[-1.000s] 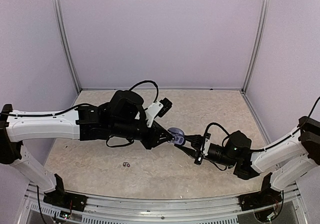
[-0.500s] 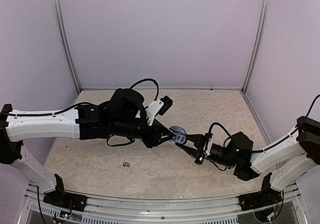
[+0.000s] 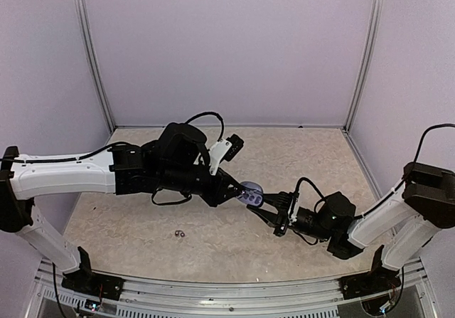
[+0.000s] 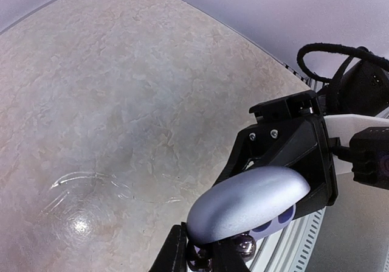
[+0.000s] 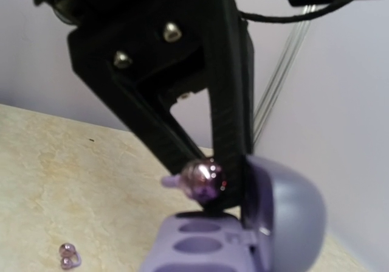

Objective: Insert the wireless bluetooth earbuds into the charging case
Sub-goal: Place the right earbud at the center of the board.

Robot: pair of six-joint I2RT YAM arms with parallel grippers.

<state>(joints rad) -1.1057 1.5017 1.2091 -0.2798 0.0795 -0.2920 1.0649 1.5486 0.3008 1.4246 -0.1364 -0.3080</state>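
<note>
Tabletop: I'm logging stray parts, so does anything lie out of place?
One tiny dark earbud lies loose on the table, apart from the open charging case held by the right gripper.

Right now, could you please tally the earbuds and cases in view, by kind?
Case: 1, open, held by the right gripper.
Earbuds: 2, seemingly one lying on the table, plus one earbud in the left gripper.
Total: 3.
</note>
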